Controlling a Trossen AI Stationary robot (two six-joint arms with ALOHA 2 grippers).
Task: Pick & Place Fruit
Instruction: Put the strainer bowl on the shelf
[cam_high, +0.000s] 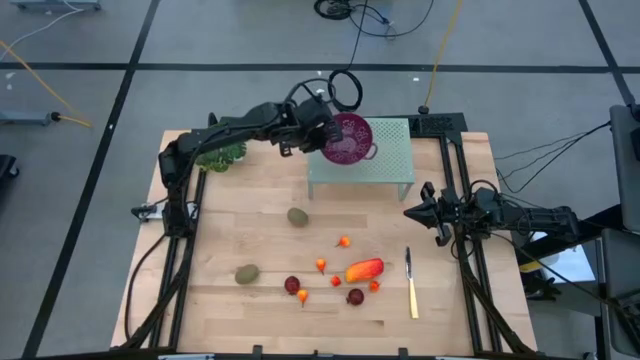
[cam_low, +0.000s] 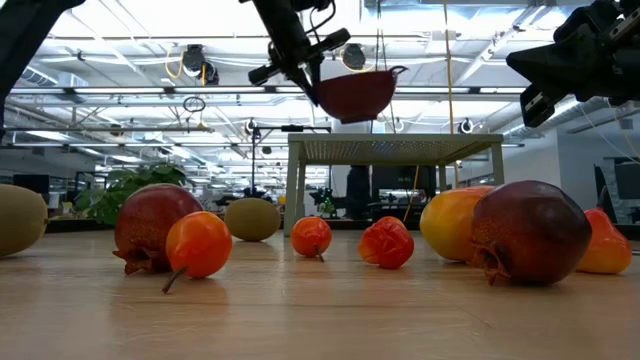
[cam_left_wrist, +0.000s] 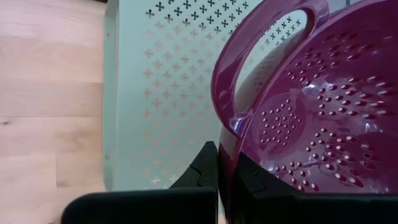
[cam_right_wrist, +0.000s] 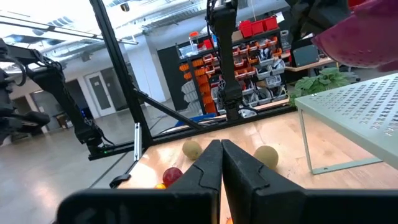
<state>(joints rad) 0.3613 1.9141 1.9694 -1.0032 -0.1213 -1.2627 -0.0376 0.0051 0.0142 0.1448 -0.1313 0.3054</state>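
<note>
Pinching the rim of a purple colander (cam_high: 347, 138), my left fingers (cam_left_wrist: 227, 177) sit one on each side of its wall, right beside the looped handle. I hold it in the air over the pale green perforated rack (cam_high: 385, 160) at the far side of the counter (cam_high: 230, 215); in the low view the bowl (cam_low: 355, 93) hangs clear above the rack top (cam_low: 395, 148), not touching it.

My right fingers (cam_right_wrist: 221, 163) are pressed together with nothing between them. That arm (cam_high: 480, 212) waits over the counter's right edge, tips aimed inward toward the middle.

All the fruit lies on the bare wood on the near half, well apart from the rack. One olive-brown oval (cam_high: 297, 216) sits alone nearer the rack's front legs, the other (cam_high: 247, 273) farther left and nearer the front. The long orange-red piece (cam_high: 364, 270) lies right of centre, with two dark red balls (cam_high: 292, 285) (cam_high: 355, 296) and tiny orange-red ones (cam_high: 344, 241) (cam_high: 321, 265) scattered around it. A yellow-handled knife (cam_high: 410, 285) lies just right of the cluster, pointing front to back. A leafy green bunch (cam_high: 222, 155) sits at the far left under my left arm.

Open wood stretches between the rack's front edge and the fruit, and along the left side of the counter.
</note>
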